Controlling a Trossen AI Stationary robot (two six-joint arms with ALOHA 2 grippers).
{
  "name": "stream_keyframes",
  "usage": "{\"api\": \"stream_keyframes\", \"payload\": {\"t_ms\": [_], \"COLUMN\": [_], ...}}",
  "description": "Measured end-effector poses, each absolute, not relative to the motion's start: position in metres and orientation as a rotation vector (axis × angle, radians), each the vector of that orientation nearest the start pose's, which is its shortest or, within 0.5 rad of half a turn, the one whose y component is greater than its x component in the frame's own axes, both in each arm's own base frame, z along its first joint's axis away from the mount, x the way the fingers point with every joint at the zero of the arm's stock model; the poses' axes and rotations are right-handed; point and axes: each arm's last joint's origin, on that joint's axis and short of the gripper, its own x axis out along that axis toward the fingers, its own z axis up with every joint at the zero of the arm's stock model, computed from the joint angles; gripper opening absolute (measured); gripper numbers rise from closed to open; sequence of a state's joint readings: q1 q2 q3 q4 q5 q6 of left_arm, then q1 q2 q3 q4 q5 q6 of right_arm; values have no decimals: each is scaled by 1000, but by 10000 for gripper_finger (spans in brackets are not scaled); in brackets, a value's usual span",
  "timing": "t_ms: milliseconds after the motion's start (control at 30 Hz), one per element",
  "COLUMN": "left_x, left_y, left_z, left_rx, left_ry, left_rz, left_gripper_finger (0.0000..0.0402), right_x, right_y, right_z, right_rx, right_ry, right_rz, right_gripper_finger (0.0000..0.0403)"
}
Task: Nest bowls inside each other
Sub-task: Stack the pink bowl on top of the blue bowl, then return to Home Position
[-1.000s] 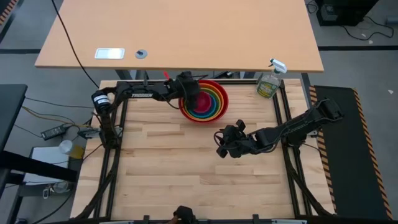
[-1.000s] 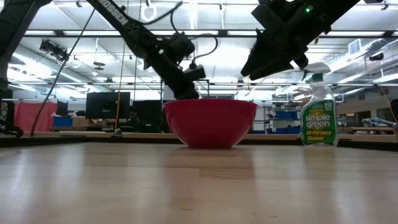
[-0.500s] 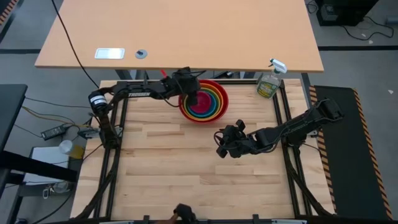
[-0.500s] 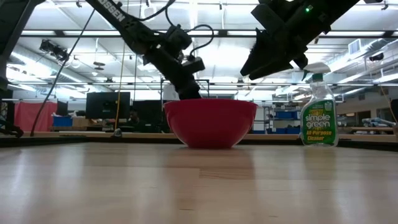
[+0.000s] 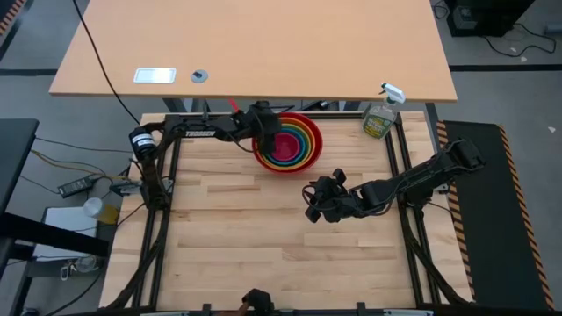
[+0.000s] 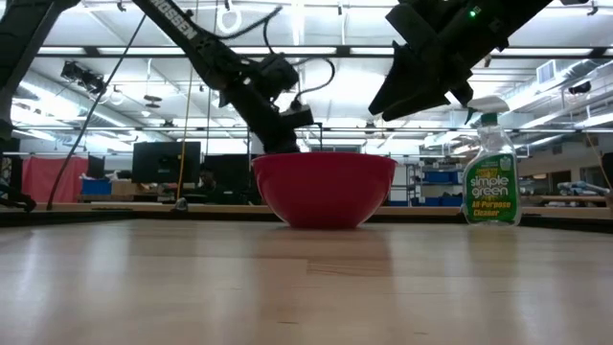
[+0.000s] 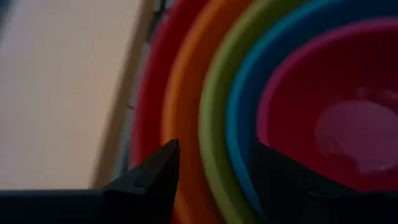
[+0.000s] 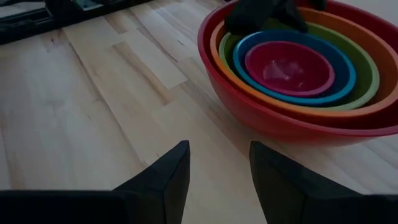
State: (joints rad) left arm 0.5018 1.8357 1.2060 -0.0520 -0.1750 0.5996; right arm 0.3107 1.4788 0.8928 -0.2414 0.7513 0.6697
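Observation:
Several bowls sit nested in one stack at the table's far middle: pink innermost, then blue, green and orange, with the big red bowl outermost, its base on the wood. My left gripper is open over the stack's left rim, and the orange and green rims show between its fingers. It also shows dark over that rim in the right wrist view. I cannot tell whether it touches a rim. My right gripper hangs open above bare wood, nearer than the stack.
A green spray bottle stands at the far right corner, right of the bowls. A tan desk lies beyond the table's far edge. Bare wood stretches over the near half of the table.

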Motion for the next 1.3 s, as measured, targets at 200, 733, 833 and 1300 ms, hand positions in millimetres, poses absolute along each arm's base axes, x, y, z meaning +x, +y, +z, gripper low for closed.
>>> {"api": "stream_keyframes", "payload": {"t_ms": [200,733,833,1300], "left_x": [338,251,232,181], "left_y": [182,92,73,16], "left_z": [243,310,306,263], "left_rx": [507,253,189,-74], "left_ry": [752,308,274,199], "left_rz": [428,294,265,78], "left_gripper_finger": [192,143,142,141], "right_x": [285,255,234,143], "right_y": [71,3,-10,-37], "right_z": [216,263,257,211], "right_rx": [177,169,206,344], "right_ry": [530,524,497,151], "right_rz": [-646,-574,-550,-499], "right_gripper_finger": [173,151,144,139]}}
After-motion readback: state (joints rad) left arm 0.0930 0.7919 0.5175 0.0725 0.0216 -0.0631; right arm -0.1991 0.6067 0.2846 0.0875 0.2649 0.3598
